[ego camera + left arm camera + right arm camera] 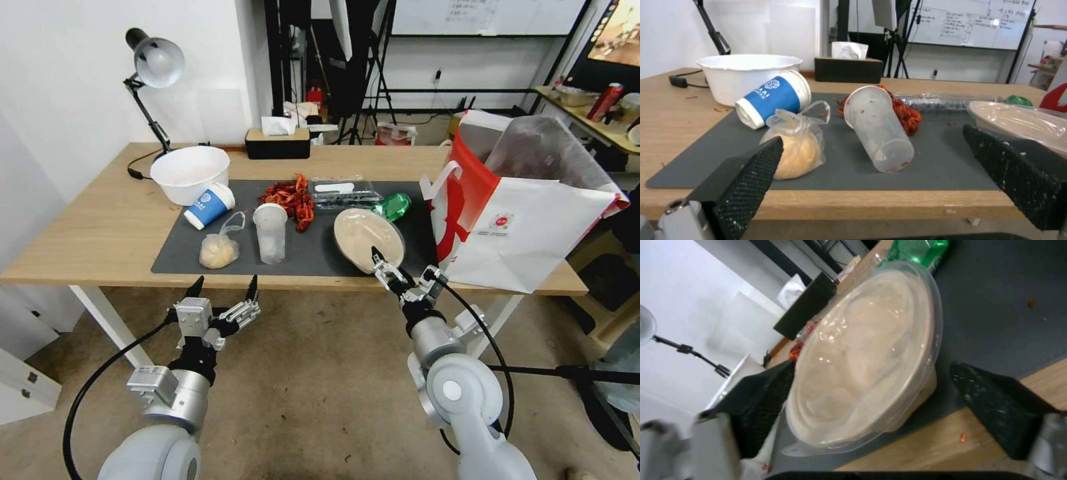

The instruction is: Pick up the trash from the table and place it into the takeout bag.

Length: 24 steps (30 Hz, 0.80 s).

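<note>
The trash lies on the table's dark mat (313,257): a beige oval bowl (368,238) under a clear lid, a green wrapper (395,205), a frosted clear cup (271,232) lying on its side, a clear bag with a pale lump (219,250), and a blue-and-white paper cup (209,206) on its side. My right gripper (403,263) is open at the table's front edge, with its fingers (764,396) on either side of the bowl's (867,360) near end. My left gripper (223,288) is open in front of the table edge, facing the lump bag (793,150) and the cup (876,133). The white and red takeout bag (527,227) stands open at the table's right end.
A large white bowl (190,173), a pile of red shells (290,197) and a clear plastic box (343,192) also sit on or near the mat. A desk lamp (157,63) and a black tissue box (277,141) stand at the back. White table legs (107,320) are below.
</note>
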Tool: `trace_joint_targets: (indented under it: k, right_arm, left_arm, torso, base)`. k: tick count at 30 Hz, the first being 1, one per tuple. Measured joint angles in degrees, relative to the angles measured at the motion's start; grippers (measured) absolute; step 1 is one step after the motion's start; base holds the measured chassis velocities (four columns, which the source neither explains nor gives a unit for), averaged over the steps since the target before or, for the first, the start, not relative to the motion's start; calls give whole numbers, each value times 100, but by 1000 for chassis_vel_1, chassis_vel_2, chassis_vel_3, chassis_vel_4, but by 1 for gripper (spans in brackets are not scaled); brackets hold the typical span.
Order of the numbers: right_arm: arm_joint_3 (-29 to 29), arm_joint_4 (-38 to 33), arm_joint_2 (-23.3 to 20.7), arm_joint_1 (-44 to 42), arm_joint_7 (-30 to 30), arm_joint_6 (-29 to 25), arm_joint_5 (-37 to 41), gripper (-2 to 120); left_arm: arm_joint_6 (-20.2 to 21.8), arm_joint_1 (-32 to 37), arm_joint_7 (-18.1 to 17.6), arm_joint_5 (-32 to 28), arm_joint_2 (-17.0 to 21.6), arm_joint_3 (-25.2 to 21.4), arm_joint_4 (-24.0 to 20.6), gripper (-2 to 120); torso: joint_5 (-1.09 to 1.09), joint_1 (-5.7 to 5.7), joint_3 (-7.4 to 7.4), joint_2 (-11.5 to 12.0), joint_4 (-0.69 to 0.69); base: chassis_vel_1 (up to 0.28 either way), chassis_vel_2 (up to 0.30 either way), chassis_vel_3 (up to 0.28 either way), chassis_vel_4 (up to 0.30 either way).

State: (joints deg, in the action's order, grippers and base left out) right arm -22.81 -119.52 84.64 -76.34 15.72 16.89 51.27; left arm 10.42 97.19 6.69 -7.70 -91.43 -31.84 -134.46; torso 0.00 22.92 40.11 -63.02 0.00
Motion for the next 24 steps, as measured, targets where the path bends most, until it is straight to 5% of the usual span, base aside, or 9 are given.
trace_joint_targets:
  k: [24]
  right_arm:
    - [-223,-203,-9,-154,50,61,83,3]
  left_arm:
    - [-61,-45,46,10,43,51,70,100]
  torso:
    - [1,0,0,0,0]
  base:
    - [0,0,0,0]
